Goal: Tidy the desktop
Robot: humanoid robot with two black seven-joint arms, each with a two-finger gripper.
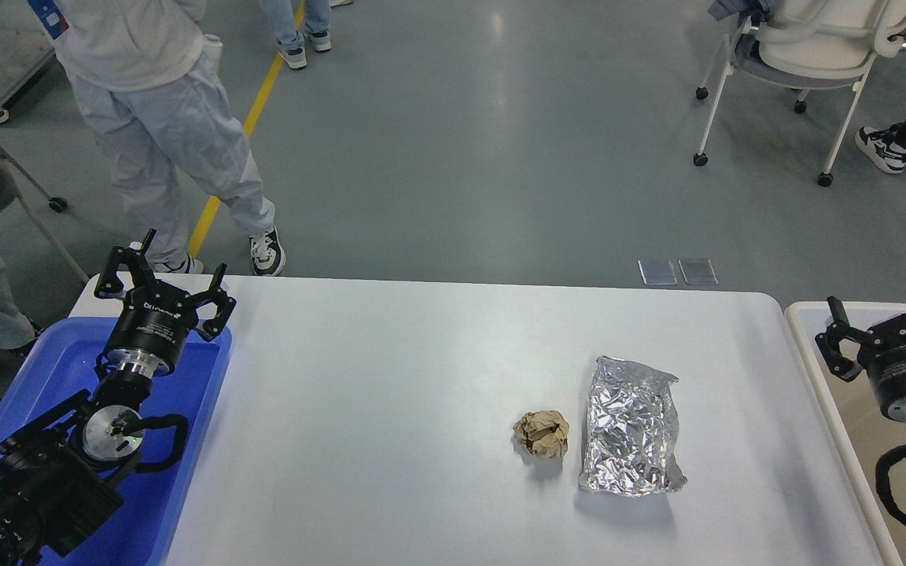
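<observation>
White desktop [390,409]: brown paper ball [541,434] beside crumpled foil bag [631,427].

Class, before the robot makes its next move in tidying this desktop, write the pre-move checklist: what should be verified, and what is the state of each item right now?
1. Left gripper open and empty, above the blue tray: ok.
2. Right gripper open and empty, above the beige bin: ok.
3. Crumpled brown paper ball in plain view on the desktop, nothing covering it: ok.
4. Foil bag lying flat, close beside the ball; whether they touch: cannot tell.
5. Desktop tidy: not ok, both items remain on it.
6. Whether the bins have room: cannot tell, since the arms hide much of them.
</observation>
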